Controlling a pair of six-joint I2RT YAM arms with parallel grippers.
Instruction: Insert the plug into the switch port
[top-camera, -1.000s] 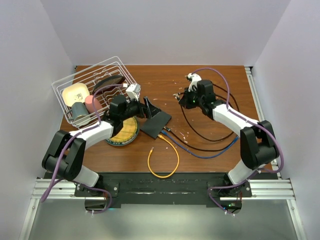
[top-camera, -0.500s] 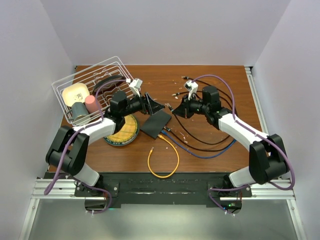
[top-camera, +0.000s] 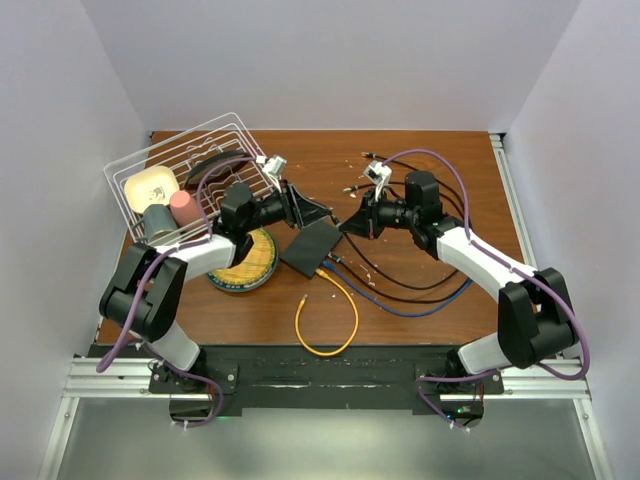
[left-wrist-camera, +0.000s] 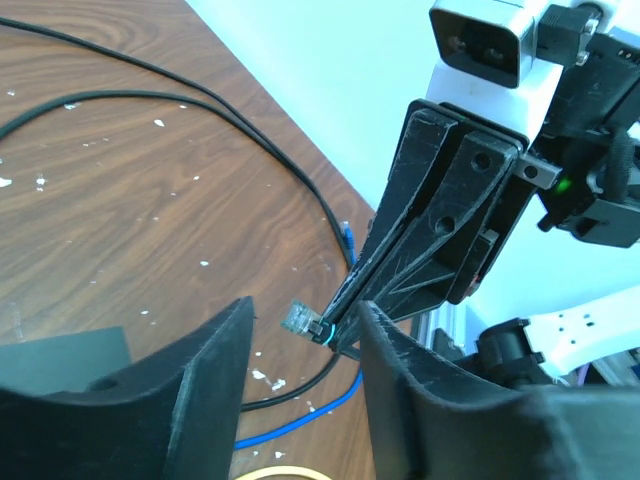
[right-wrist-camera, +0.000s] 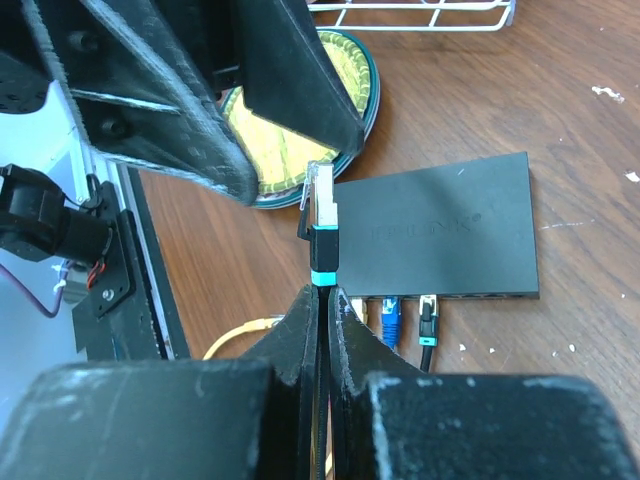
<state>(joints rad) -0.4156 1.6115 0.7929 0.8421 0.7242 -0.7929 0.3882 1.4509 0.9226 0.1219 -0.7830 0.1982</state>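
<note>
My right gripper (right-wrist-camera: 326, 292) is shut on a black cable just behind its clear plug (right-wrist-camera: 321, 190), which has a teal band and sticks out past the fingertips. It holds the plug (top-camera: 339, 225) in the air, near the far edge of the black switch (top-camera: 312, 247). My left gripper (left-wrist-camera: 305, 330) faces it from the left. The plug (left-wrist-camera: 298, 317) sits between its two fingers (left-wrist-camera: 215, 370) with a gap on each side, so that gripper is open. The switch (right-wrist-camera: 440, 235) lies flat on the table, and its port side faces the near edge.
Yellow, blue (right-wrist-camera: 390, 318) and black (right-wrist-camera: 428, 320) plugs sit in the switch's ports. Their cables, yellow (top-camera: 325, 325) and blue (top-camera: 420, 305), loop over the near table. A wire basket (top-camera: 190, 170) with cups and a yellow plate (top-camera: 245, 262) stand at the left.
My right gripper carried the plug left and nearer, up to the left gripper. The left gripper swung toward it and its jaws narrowed around the plug.
</note>
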